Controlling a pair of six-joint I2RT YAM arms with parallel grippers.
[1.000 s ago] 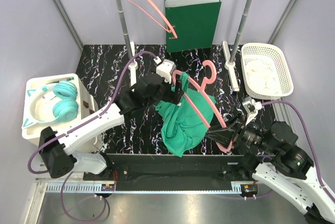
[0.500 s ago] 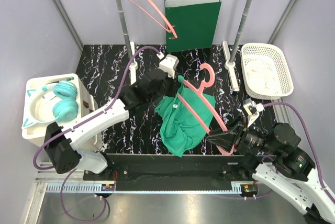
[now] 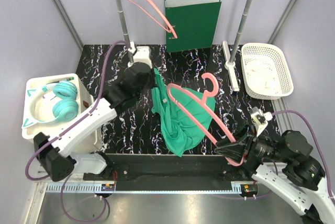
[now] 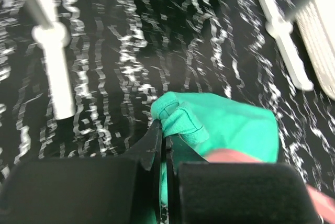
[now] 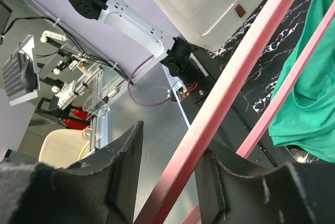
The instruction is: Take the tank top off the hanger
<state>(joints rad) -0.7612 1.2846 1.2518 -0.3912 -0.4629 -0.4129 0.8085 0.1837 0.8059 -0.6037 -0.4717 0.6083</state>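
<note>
One tank top (image 3: 178, 116), green, bunched mid-desk (image 3: 104, 64), nearer the front edge. Already off the hanger (image 3: 201, 108): the pink bars run over the cloth and out on the right side.

Two hangers in all, both pink. The hanger over the top lies slantwise, hook toward the back, low end toward the near right. The spare hanger (image 3: 149, 7) hangs tilted at the back, by the left pole.

Left pincer (image 3: 152, 80): closed on the top's upper edge, at the back-left of the cloth, which stretches up to it from the heap. In the left wrist view, the left pincer (image 4: 163, 135) has its jaws together with a fold of the tank top (image 4: 225, 124) pinched between them. A blurred pink patch sits beside the cloth.

Right pincer (image 3: 232, 149): clamped on the hanger's low end, near the front right of the desk. In the right wrist view, the right pincer (image 5: 172, 177) has the hanger (image 5: 235, 77) bar running between its fingers. The tank top (image 5: 314, 103) lies beyond the bars.

Two poles (image 3: 121, 17), upright at the back, one left and one right. One green folder (image 3: 192, 22) stands between them against the wall. One white basket (image 3: 264, 69) is back right, beside the right pole, with something white inside that I can't make out. One white bin (image 3: 36, 124) is on the left, and one pair of teal headphones (image 3: 60, 103) lies on it.
</note>
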